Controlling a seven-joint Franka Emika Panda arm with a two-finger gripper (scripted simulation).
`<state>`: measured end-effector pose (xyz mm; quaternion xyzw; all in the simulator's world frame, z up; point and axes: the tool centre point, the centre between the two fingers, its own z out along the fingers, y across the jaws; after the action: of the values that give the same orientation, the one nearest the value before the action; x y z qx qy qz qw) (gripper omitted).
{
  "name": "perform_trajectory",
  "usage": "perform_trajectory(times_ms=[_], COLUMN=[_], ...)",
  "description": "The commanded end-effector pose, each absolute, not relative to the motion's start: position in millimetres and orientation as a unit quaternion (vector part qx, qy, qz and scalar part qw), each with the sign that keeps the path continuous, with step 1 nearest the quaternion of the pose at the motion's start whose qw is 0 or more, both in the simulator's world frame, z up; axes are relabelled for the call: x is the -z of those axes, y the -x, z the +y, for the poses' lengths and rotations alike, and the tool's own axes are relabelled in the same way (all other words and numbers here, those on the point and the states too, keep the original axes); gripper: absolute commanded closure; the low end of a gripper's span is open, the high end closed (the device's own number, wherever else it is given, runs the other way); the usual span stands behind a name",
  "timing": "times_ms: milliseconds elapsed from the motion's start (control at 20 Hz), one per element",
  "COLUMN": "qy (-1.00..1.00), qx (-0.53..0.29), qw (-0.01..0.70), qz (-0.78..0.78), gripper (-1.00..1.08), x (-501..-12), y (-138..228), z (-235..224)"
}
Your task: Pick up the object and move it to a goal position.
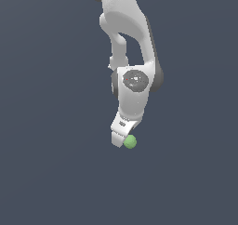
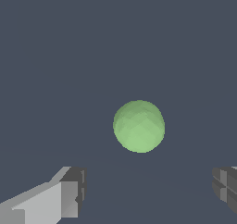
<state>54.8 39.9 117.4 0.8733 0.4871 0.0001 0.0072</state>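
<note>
In the wrist view the gripper (image 2: 148, 190) is spread wide — one finger (image 2: 65, 195) stands at one edge of the picture and the dark pad of the other (image 2: 226, 183) is cut off at the opposite edge, with nothing held between them. Beyond the fingertips sits the green ball (image 2: 139, 126), round and whole, roughly in line with the gap and touching neither finger. All around the ball there is only flat, dark grey-blue counter (image 2: 55, 56); no edge, wall or other thing breaks it, so there is open room on every side.

The exterior view shows what the wrist camera cannot: the white arm (image 1: 132, 87) comes down from the top of the picture, and the gripper (image 1: 120, 138) at its lower end hangs close by the ball (image 1: 130, 142), which shows just at the gripper's tip, toward the exterior view's right. From here the fingers are not told apart, and whether the ball touches the gripper cannot be told. The counter (image 1: 46, 173) again runs unbroken to every border of the picture.
</note>
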Motion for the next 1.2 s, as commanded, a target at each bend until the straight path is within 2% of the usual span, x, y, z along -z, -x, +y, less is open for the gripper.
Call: perform_trajectory(times_ms=[0,550,1150], qy=[-0.854,-0.779,-0.752], qx=[0.000,0.001,0.000], qw=[0.006,0.002,0.000], qz=[0.520,0.627,0.659], gripper=[-0.92,-0.92,-0.92], x=[-112,-95,-89], y=[-58,-67,-70], z=[42,51,54])
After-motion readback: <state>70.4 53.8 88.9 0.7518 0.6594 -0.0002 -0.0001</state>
